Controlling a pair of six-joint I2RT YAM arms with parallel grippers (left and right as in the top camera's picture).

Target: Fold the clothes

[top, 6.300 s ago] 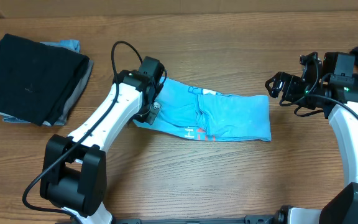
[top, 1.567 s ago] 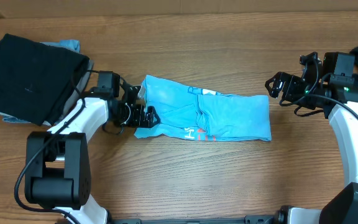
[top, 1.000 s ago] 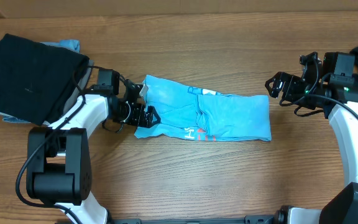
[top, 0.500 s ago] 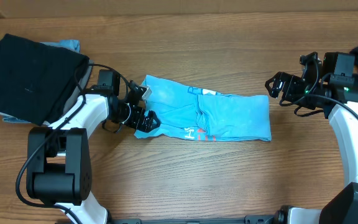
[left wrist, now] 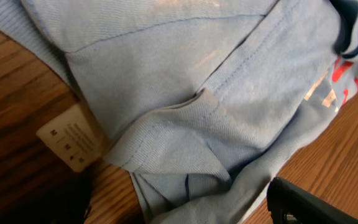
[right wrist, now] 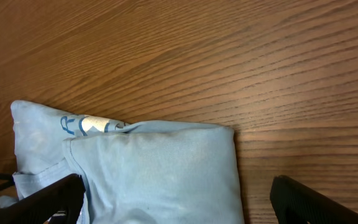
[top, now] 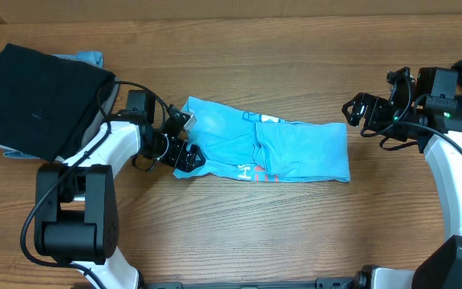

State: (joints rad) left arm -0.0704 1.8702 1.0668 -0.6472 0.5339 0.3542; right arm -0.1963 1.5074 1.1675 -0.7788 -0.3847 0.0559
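Shirt (top: 295, 148) lies folded; left pincer (top: 188, 139) gapes empty at its end, right pincer (top: 356, 118) gapes empty, black pile (top: 38, 100) nearby.

T-shirt (left wrist: 185, 74) label (left wrist: 74, 138) print, apparently illegible

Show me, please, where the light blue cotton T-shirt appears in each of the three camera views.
Overhead: the light blue cotton T-shirt lies folded in a long band at the picture's centre.
Left wrist: it fills most of the frame.
Right wrist: lower left, one end only.
Shared landmark: red lettering, on its lower edge overhead, far right in the left wrist view; not seen by the right wrist.
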